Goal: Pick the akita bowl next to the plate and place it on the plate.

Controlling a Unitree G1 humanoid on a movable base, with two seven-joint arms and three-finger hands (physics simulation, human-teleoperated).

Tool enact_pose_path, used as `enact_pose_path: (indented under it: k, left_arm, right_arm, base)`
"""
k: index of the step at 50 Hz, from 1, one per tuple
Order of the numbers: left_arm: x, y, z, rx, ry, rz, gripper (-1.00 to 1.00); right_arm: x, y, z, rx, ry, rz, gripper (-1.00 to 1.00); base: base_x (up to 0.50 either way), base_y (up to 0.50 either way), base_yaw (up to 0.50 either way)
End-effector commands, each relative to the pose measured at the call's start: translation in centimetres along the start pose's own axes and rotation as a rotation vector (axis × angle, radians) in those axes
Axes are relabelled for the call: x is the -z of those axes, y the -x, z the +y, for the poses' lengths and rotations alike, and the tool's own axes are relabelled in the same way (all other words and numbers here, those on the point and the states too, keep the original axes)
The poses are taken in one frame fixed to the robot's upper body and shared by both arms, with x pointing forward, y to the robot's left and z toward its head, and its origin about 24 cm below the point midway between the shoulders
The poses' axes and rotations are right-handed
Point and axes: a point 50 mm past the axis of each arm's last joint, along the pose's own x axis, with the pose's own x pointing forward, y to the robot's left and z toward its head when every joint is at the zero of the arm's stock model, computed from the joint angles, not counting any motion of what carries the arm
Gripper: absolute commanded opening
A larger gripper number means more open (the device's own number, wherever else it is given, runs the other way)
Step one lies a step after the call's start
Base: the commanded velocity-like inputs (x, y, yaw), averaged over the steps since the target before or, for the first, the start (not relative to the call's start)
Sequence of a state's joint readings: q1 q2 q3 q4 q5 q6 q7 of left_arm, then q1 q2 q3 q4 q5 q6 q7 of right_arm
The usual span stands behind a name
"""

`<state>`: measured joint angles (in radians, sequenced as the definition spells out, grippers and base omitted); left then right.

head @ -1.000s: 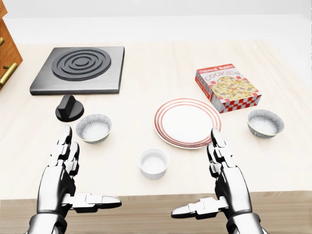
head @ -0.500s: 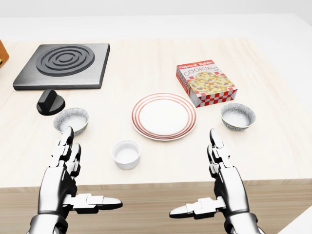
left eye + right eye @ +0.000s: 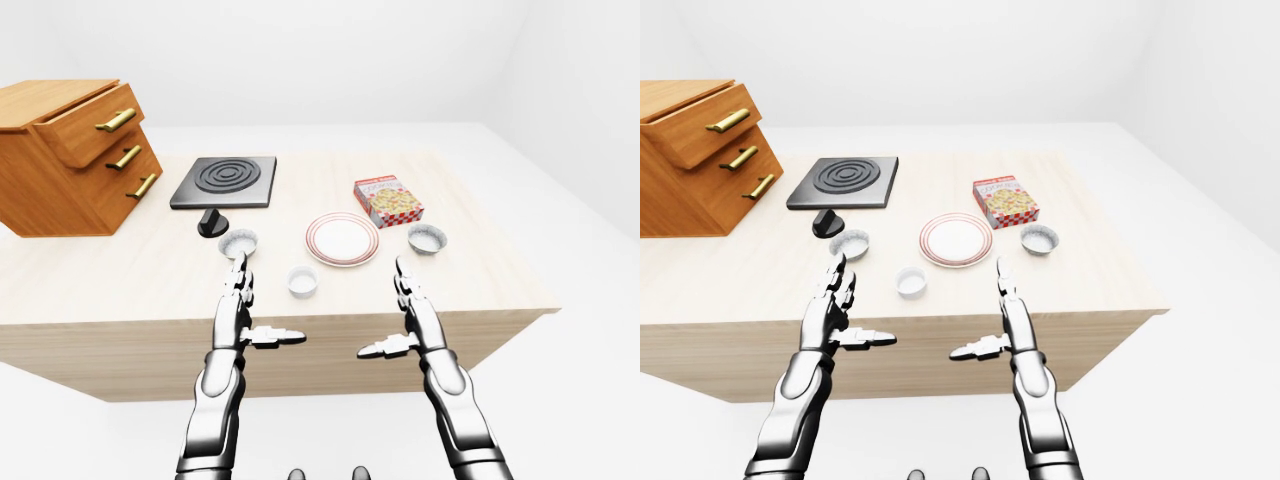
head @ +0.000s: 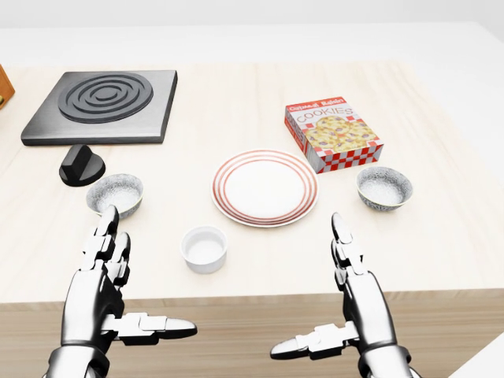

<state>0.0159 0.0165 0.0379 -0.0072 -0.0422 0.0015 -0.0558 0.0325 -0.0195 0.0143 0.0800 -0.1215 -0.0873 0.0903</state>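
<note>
While the right hand (image 4: 358,303) and left hand (image 4: 94,295) hover empty with fingers spread at the bottom of the head view, the likely target, a small round grey-speckled ceramic bowl (image 4: 383,187), sits upright on the pale wooden worktop (image 4: 236,102) at middle right. It is near the red-ringed white plate (image 4: 264,187), and a matching bowl (image 4: 115,193) stands farther off at left. It looks light, rigid, glazed and chippable, probably slippery, so pinching the rim seems safest.
</note>
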Motion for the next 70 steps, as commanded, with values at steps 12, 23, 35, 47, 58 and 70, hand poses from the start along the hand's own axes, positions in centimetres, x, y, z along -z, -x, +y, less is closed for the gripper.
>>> enact_pose_path:
  k: [12, 23, 35, 47, 58, 70]
  left_arm:
    - [-0.03, -0.01, 0.00, 0.001, -0.002, -0.002, 1.00]
    - [-0.04, 0.01, -0.03, 0.002, -0.002, -0.001, 1.00]
    - [-0.02, 0.04, -0.05, 0.002, -0.002, -0.002, 1.00]
    - [-0.14, 0.02, -0.05, 0.000, -0.003, -0.004, 1.00]
    - [-0.02, 0.03, -0.02, 0.001, -0.002, -0.003, 1.00]
    - [0.04, 0.01, -0.01, 0.000, -0.001, -0.003, 1.00]
  right_arm:
    - [0.08, 0.03, 0.05, -0.004, 0.012, 0.004, 1.00]
    - [0.15, 0.09, 0.07, -0.005, 0.015, 0.007, 1.00]
    - [0.16, 0.15, 0.11, -0.007, 0.018, 0.008, 1.00]
    - [-0.29, 0.06, -0.03, 0.006, 0.003, -0.012, 1.00]
    - [-0.08, 0.18, 0.13, -0.003, 0.011, -0.003, 1.00]
    - [0.15, 0.14, 0.13, -0.003, 0.007, 0.007, 1.00]
  base:
    - [0.00, 0.00, 0.00]
    - [0.20, 0.00, 0.00]
    - [0.24, 0.00, 0.00]
    - [0.22, 0.00, 0.00]
    - [0.08, 0.00, 0.00]
    - [0.08, 0.00, 0.00]
